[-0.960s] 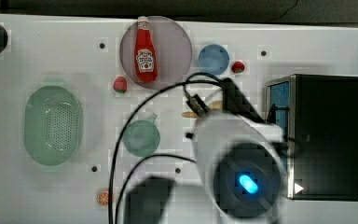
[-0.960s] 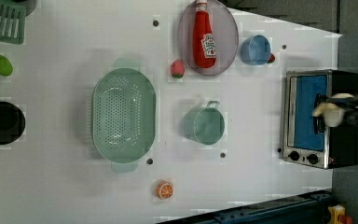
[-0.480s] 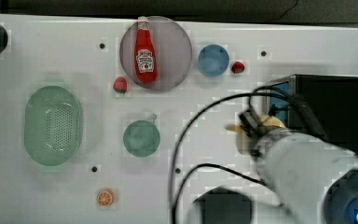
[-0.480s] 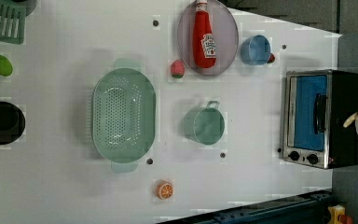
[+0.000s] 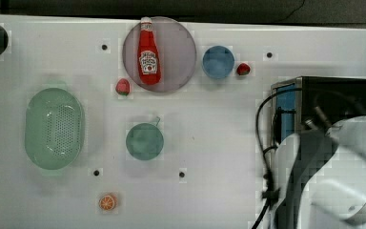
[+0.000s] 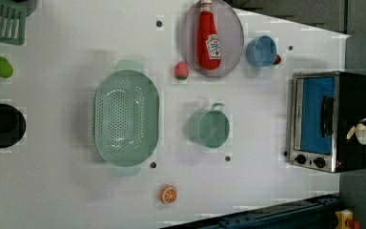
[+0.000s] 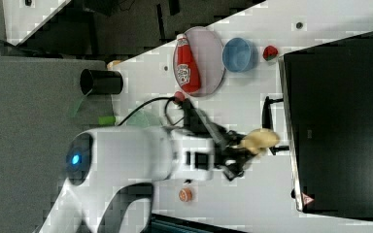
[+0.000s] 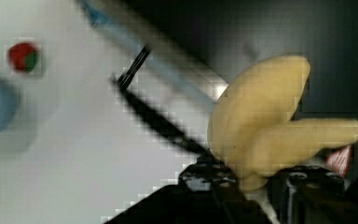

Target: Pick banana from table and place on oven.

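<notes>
Right view: at centre frame our black two-fingered gripper (image 7: 237, 154) is clamped on the small pale yellow curved toy banana (image 7: 258, 139), carried above the large white flat table (image 7: 252, 87) just short of the boxy black-topped toaster oven (image 7: 340, 121) at the frame's right. We judge the grip shallow (only one end looks pinched), so the banana could twist free, or roll off the oven's front edge if we let go too near it.

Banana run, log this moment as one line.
phase: carry | hand: shut on banana | banana: lifted, at oven front edge | not yet placed
</notes>
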